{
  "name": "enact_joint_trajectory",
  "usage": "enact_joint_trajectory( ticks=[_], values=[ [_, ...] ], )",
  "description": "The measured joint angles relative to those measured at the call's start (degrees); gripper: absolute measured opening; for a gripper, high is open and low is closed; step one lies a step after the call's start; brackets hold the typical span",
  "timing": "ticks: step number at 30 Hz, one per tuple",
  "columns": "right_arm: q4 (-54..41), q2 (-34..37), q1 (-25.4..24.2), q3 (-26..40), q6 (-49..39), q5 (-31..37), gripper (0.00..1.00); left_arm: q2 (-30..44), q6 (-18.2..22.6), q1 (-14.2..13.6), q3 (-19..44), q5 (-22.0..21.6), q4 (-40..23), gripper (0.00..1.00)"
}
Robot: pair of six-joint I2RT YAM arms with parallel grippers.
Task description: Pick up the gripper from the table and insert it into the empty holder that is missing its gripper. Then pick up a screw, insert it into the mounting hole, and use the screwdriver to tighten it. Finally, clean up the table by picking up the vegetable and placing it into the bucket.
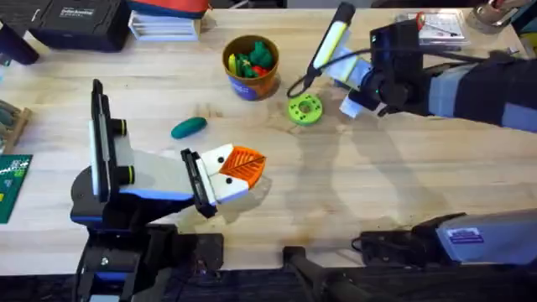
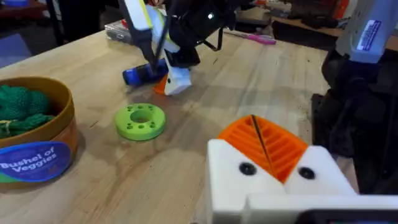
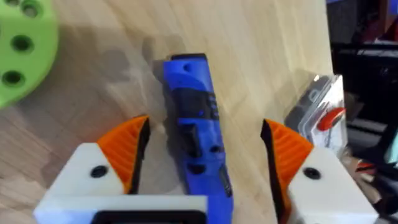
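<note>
Lying between your right gripper's (image 3: 202, 171) wide-open orange pads: the screwdriver (image 3: 196, 134), blue, pen-shaped, untouched on either side. Your left gripper (image 1: 239, 172): whether open or shut, you cannot tell.

Right gripper (image 3: 202, 155) lowered, fingers spread wide; left gripper (image 1: 228, 174) (near table centre) closed.

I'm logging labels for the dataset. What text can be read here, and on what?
"Bushel of Veggies": blue label on the bucket.
Sticker on the right arm's link: too blurred to read.
Green card at the table edge: print too small to read.
</note>
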Motion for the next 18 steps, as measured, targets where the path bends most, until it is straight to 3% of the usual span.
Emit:
enact_joint_trajectory(
  ticks=[6, 13, 15, 18],
  values=[
    [-5.86, -3.54, 0.00, 0.02, 8.47, 0.04, 0.994, 0.00, 0.00, 0.00, 0.00, 0.00, 0.00, 0.004],
    [-16.40, -12.41, 0.09, 1.23, 19.58, 0.02, 0.994, -0.02, 0.00, 0.00, 0.00, 0.00, 0.00, 0.009],
    [-20.61, -15.17, 0.43, 2.49, 23.05, 0.03, 0.993, -0.01, 0.13, 0.00, 0.00, -0.01, 0.02, 0.138],
    [-27.81, -19.02, 2.15, 4.88, 27.64, 0.03, 0.993, -0.01, 0.07, 0.00, 0.00, -0.01, 0.00, 0.471]
  ],
)
